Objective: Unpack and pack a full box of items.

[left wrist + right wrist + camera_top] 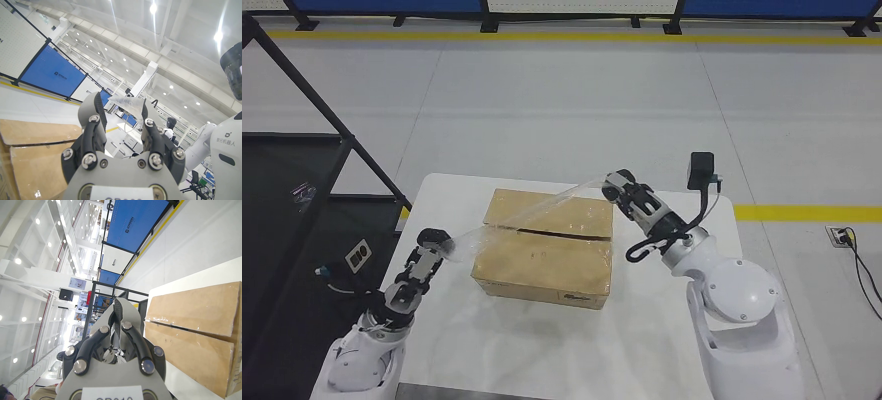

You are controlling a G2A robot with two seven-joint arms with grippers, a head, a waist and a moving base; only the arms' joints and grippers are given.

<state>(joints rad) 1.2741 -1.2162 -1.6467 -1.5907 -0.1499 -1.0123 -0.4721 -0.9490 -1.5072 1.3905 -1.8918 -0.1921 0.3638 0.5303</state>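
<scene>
Sitting mid-table, the brown cardboard box has closed flaps. A clear tape strip stretches from the part-open left gripper, clinging to one finger, to the clamped right gripper.

Pale grey floor fills the upper half of the top view. A yellow line crosses it near the top edge, and blue panels in black frames stand just behind that line. A second yellow stripe comes in from the right edge, with a floor socket just below it. A black netted frame stands at the left. The white tabletop takes the lower middle. In the left wrist view, round lights dot the white ceiling.
</scene>
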